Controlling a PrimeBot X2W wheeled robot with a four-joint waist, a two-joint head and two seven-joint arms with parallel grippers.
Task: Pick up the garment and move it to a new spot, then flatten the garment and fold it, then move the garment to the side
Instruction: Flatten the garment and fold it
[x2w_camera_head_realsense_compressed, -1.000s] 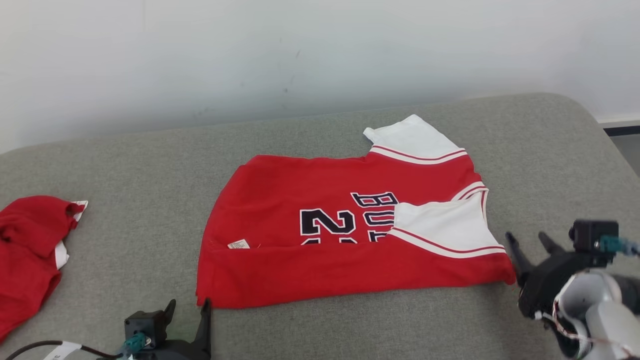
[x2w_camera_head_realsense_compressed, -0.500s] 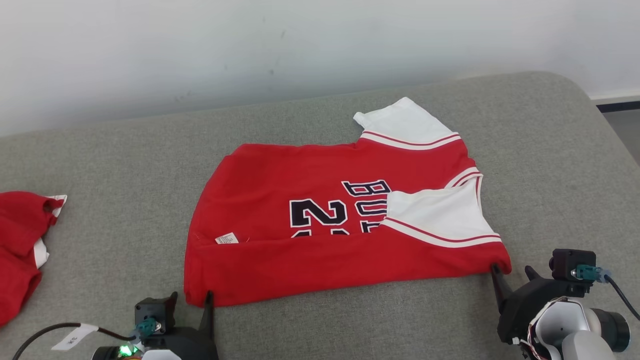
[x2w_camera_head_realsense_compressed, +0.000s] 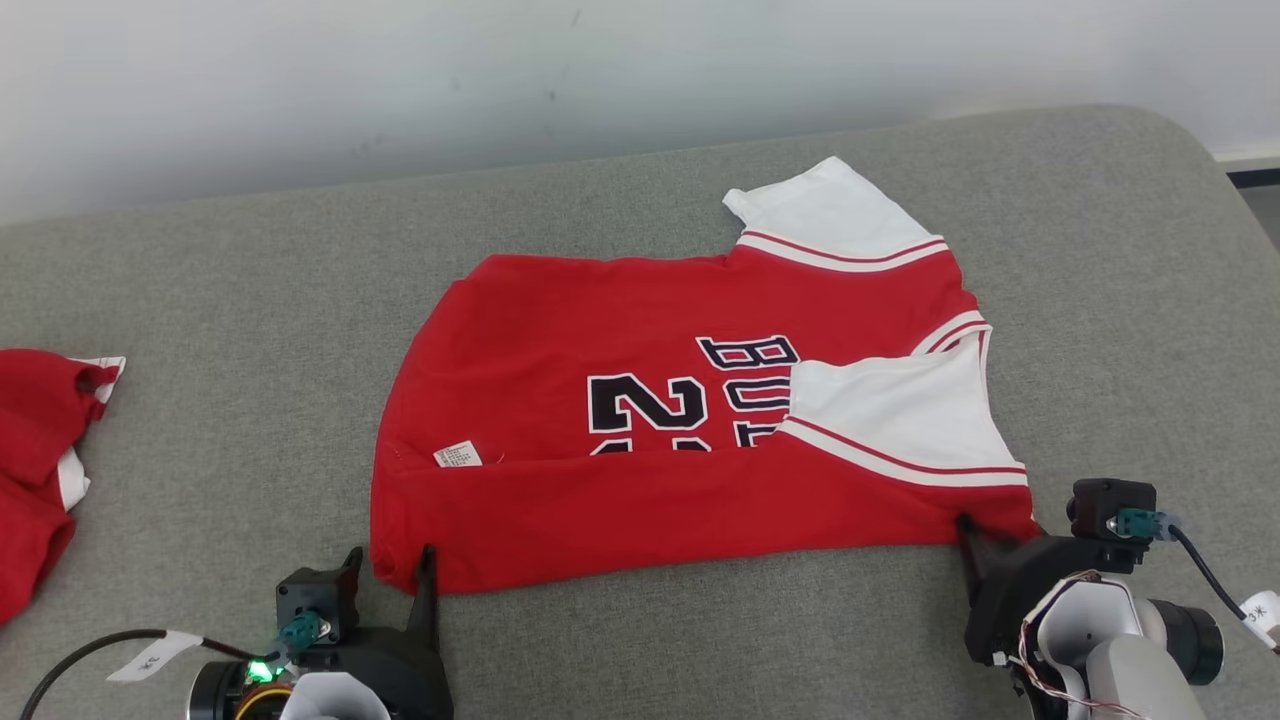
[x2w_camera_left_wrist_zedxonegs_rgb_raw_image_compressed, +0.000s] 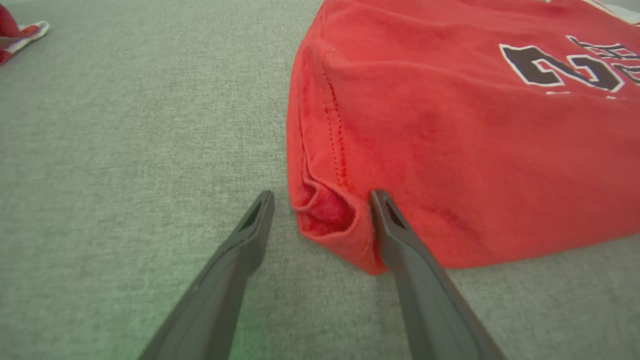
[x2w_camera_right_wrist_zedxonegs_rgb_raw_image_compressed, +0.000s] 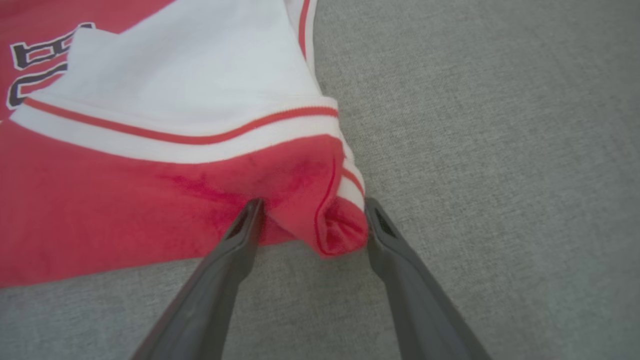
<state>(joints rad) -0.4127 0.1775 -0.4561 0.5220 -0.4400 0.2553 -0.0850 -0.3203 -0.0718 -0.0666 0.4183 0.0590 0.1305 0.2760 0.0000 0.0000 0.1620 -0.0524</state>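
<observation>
**Both corners straddled, no grip**

Jersey (x2w_camera_head_realsense_compressed: 680, 440) lies partly folded on the cushion (x2w_camera_head_realsense_compressed: 250, 280). One near corner sits between the left gripper's (x2w_camera_head_realsense_compressed: 390, 553) spread fingers, the other between the right gripper's (x2w_camera_head_realsense_compressed: 1000, 528), also apart and unclamped. Second red garment (x2w_camera_head_realsense_compressed: 40, 440) lies well left of the left gripper.

The garment's (x2w_camera_head_realsense_compressed: 690, 420) dark printing (x2w_camera_head_realsense_compressed: 650, 410) is partly covered. Its lower part goes under the garment's folded-up near band and its right part under the white sleeve (x2w_camera_head_realsense_compressed: 890, 420), so neither number nor word reads whole. A small white label (x2w_camera_head_realsense_compressed: 457, 455) on the garment's left part is too small to read, as is the paper tag (x2w_camera_head_realsense_compressed: 150, 655) on a cable beyond its near left corner. Well left of the garment, a second red cloth (x2w_camera_head_realsense_compressed: 40, 460) is cut off by the picture's edge. In the left wrist view the garment (x2w_camera_left_wrist_zedxonegs_rgb_raw_image_compressed: 450, 140) runs off the top and right edges.
</observation>
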